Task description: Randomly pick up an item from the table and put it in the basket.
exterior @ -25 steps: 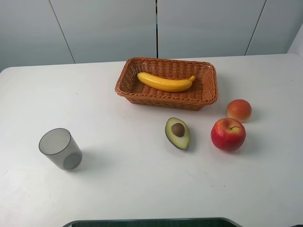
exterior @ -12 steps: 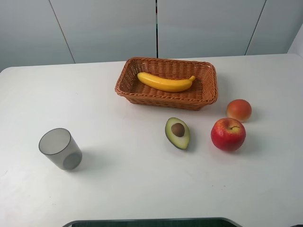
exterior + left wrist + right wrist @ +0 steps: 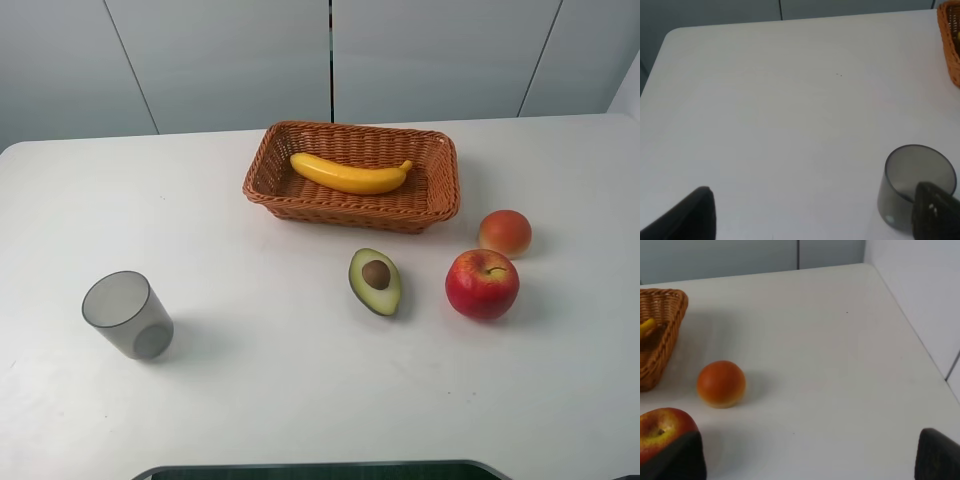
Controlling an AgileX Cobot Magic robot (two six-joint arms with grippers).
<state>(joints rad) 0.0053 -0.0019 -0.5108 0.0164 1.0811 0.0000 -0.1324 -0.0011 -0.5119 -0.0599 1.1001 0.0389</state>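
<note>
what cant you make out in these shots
- Exterior high: neither arm shows, both out of frame.
- Left wrist: basket cut by the frame edge; a jaw covers part of the cup.
- Right wrist: banana mostly cut off by the left frame edge; apple cut by the edge and a jaw.

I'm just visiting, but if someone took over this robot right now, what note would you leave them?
Left gripper: open, empty, above the table near the grey cup.
Right gripper: open, empty, near the apple and the orange fruit.
Done: the banana lies inside the basket.
Left: nothing required; the avocado half and other fruit sit outside the basket.
</note>
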